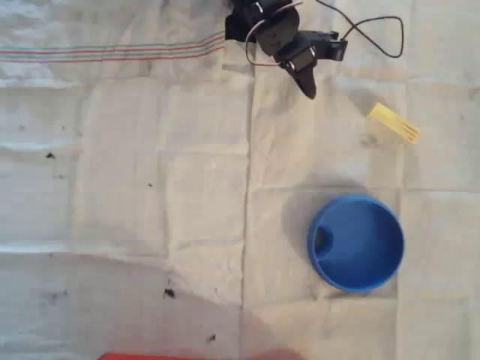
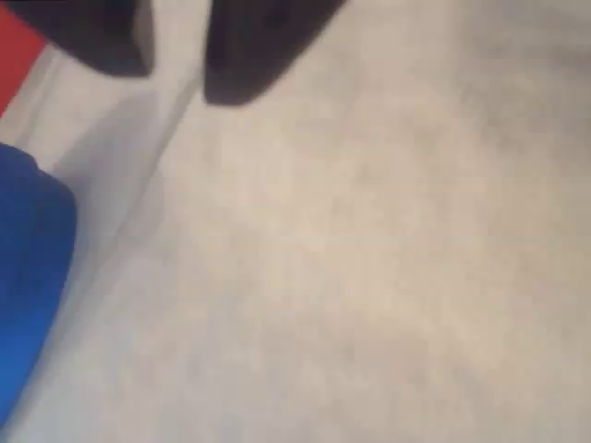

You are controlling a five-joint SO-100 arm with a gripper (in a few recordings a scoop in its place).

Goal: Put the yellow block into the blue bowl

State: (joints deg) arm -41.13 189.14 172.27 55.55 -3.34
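From overhead, the black arm (image 1: 281,34) sits at the top edge of the counter (image 1: 150,187), folded low, with its jaws (image 1: 306,86) pointing down-right across the white cloth (image 1: 172,135) that covers the surface. The yellow block (image 1: 392,122) lies flat on that cloth, off to the right of the jaws and well apart from them, tilted on a diagonal with its thin orange lines at the lower-right end. Nothing is touching it. Below it, nearer the bottom of the picture, there's the blue bowl (image 1: 356,242), upright, empty, a small dark notch showing on the inside of its left wall, and a soft shadow spilling off to its upper left. Block and bowl are clearly separate, with bare cloth between them. A thin black cable (image 1: 375,34) loops out from the arm toward the top right, and red and green stripes (image 1: 112,52) run across the cloth at upper left. A strip of something red (image 1: 172,355) peeks in along the bottom edge. Over to the wrist view: it's blurry, but the two dark fingers (image 2: 249,55) show at the top with a narrow gap of cloth visible between them, so the jaws stand slightly apart and hold nothing. The bowl's blue wall (image 2: 28,277) shows at the left edge of that view, and a bit of red (image 2: 17,60) sits in the top-left corner.
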